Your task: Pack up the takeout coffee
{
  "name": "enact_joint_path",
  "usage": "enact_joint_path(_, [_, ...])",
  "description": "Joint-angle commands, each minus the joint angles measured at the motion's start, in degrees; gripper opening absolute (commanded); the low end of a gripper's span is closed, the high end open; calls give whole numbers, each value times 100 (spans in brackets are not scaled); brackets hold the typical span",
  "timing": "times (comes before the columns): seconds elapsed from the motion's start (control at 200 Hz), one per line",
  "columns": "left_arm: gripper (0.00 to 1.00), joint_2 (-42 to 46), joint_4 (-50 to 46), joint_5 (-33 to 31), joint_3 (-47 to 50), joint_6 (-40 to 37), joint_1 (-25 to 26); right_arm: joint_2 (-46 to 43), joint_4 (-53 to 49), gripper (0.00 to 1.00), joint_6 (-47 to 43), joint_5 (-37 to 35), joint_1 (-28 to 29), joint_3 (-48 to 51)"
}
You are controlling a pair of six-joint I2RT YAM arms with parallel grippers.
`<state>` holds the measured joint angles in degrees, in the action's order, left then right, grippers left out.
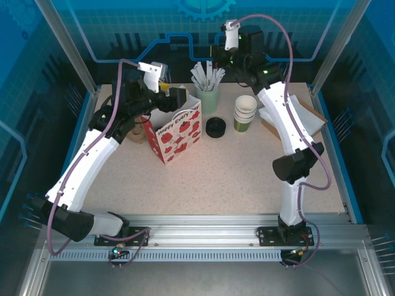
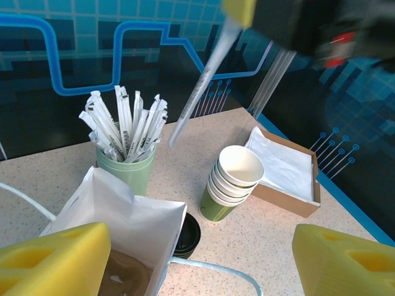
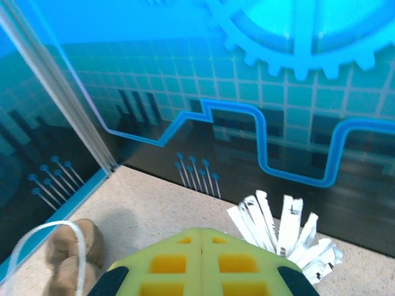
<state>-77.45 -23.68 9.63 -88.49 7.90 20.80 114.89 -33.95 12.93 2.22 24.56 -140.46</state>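
Note:
The takeout coffee is hidden. A white paper bag (image 1: 178, 132) with red apples stands open at the left centre. My left gripper (image 1: 178, 98) hovers over its mouth, open and empty. Its yellow fingers (image 2: 55, 259) straddle the bag (image 2: 123, 209), and something round and brown (image 2: 120, 274) lies inside. My right gripper (image 1: 216, 60) is at the back, above the stick holder. Its fingers (image 3: 202, 240) are pressed together. From that gripper (image 2: 237, 9) a long wrapped stick (image 2: 200, 83) hangs down at a slant.
A mint-green holder (image 1: 208, 94) (image 2: 126, 169) full of wrapped sticks stands behind the bag. Right of it are a stack of lidless green cups (image 1: 245, 113) (image 2: 231, 182), a stack of black lids (image 1: 216, 127) (image 2: 187, 237) and a napkin box (image 1: 296, 117) (image 2: 287, 169). A brown lump (image 1: 137, 131) (image 3: 68, 246) lies left of the bag.

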Motion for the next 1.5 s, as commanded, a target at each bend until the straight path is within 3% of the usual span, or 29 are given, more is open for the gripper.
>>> enact_joint_path(0.0, [79,178,39,-234,86,147,-23,-579,-192,0,-299,319,256,-25])
enact_joint_path(0.4, [79,604,-151,-842,504,326,-360,-1024,-301,0,-434,885,998,-16])
enact_joint_path(1.061, [80,1132,52,-885,1085,553,-464,429,-346,0,-285,1005,1078,337])
enact_joint_path(1.271, [80,1290,218,-550,1368,724,-463,428,-391,19,-215,1259,1086,637])
enact_joint_path(1.496, [79,1448,529,178,1570,1151,-455,-359,-496,40,-341,1252,919,1022])
